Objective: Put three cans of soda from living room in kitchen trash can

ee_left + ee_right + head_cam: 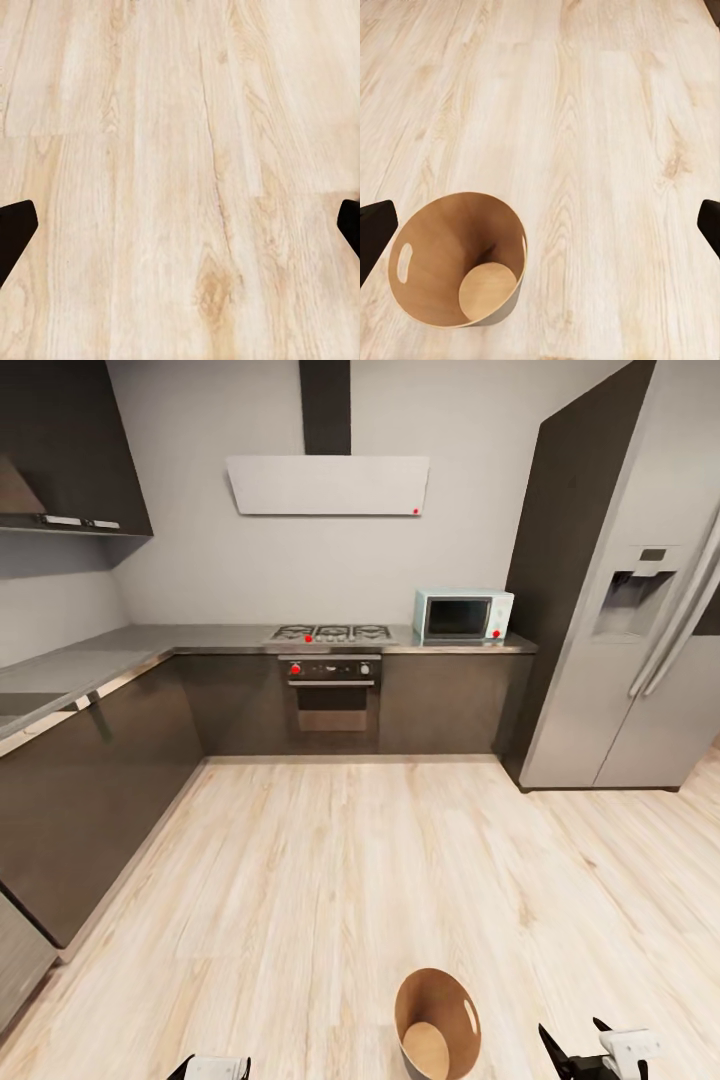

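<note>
The tash can [418,1000] stands on the wood floor of the kitchen, close in front of me at the lower middle of the head view. Its tan inside wall [442,255] and round base show bare, with a slot handle in the wall. My right gripper [574,1050] hangs just right of the bin, open, its dark fingertips [375,225] wide apart with nothing between them. My left gripper [180,225] is open over bare floorboards, left of the bin. The cans of soda are out of view.
Dark grey cabinets [90,790] run along the left and back walls, with an oven [329,695], a hob and a microwave [462,615]. A tall steel fridge [640,660] stands at the right. Open wood floor [350,860] lies between them.
</note>
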Motion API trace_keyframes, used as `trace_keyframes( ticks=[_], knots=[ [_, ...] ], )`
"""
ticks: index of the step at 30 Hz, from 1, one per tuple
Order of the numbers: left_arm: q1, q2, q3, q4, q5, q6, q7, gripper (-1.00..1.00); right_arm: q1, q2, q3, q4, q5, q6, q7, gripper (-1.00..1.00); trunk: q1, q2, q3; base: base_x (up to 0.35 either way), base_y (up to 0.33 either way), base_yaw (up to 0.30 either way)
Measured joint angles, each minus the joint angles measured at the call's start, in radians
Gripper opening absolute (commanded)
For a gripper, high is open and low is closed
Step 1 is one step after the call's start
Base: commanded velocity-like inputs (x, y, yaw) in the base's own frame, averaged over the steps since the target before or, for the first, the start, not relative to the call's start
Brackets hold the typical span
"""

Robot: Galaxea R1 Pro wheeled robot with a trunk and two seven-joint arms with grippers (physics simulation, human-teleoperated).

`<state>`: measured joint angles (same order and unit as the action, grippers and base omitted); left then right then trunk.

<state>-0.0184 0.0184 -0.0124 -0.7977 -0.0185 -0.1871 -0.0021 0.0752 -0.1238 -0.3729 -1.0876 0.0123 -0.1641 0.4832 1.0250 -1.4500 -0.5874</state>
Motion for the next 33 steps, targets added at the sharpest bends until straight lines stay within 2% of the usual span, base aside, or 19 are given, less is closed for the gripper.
trace_keyframes(
  ticks=[33],
  knots=[
    [0.0,0.0,0.0,0.0,0.003,-0.001,0.001,1.0,0.0,0.0,0.0,0.0,0.0,0.0,0.001,1.0,0.0,0.0,0.0,0.0,0.0,0.0]
  ],
)
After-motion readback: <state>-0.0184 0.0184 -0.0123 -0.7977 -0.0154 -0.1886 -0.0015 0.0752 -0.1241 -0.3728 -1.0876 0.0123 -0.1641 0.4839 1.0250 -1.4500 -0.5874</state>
